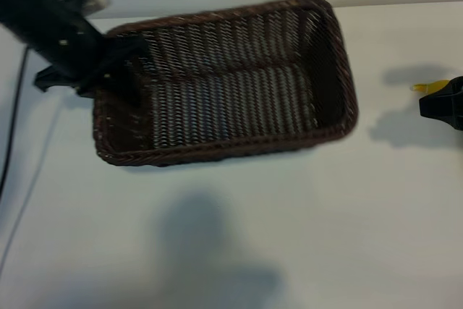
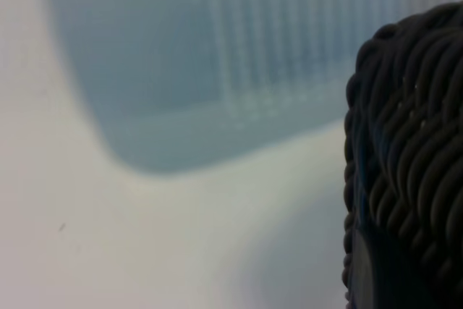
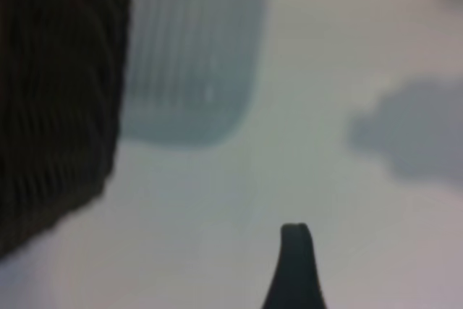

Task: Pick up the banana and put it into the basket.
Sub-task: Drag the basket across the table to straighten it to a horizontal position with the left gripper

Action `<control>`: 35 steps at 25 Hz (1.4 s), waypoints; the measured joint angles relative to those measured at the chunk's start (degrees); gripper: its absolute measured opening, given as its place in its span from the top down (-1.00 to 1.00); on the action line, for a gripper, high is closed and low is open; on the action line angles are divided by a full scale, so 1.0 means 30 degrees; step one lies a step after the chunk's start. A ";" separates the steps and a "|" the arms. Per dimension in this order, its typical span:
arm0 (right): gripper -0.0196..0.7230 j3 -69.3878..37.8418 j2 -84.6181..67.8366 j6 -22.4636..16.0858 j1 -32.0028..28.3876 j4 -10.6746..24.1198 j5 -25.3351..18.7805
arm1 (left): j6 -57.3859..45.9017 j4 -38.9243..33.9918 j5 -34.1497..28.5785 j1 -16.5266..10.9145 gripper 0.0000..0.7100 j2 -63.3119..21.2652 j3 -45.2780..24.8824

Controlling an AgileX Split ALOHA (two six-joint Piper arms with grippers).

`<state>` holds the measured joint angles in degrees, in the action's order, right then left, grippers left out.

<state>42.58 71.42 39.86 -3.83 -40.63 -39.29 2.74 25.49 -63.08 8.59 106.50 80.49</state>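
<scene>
Big dark brown woven wicker basket (image 1: 329,70) lifted off the white table (image 1: 325,236), left pincer (image 1: 119,70) clamped on its left rim. Right pincer (image 1: 440,103) at the right edge, open, a yellow banana (image 1: 427,87) tip showing beside it.

Left gripper (image 1: 119,70) at the basket's (image 1: 224,153) left end, basket lifted, right gripper (image 1: 443,103) open and empty at the right edge

banana (image 1: 419,87): only a yellow tip shows, the rest hidden by the right pincer (image 1: 443,104)
right pincer: cut off by the picture's edge
left pincer (image 1: 116,70): fingers hidden at the basket (image 1: 340,70) rim
</scene>
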 joint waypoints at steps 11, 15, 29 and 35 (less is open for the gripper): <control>-0.60 0.0000 0.0000 0.0000 0.0000 0.0000 0.0000 | -0.0195 -0.0812 0.1150 0.1785 0.55 0.4142 0.2417; -0.60 0.0000 0.0000 0.0000 0.0000 0.0000 0.0000 | -0.0195 -0.0954 0.1399 0.1785 0.55 0.5255 0.2441; -0.60 0.0000 0.0000 0.0000 0.0000 0.0000 -0.0020 | 0.0006 -0.1035 0.1869 0.1785 0.28 0.5764 0.2441; -0.60 0.0000 0.0000 0.0000 0.0000 0.0000 -0.0020 | -0.0521 -0.0950 0.1828 0.1785 -0.54 0.5742 0.2448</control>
<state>42.58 71.42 39.86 -3.83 -40.63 -39.35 1.18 22.64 -57.60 13.94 123.73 87.84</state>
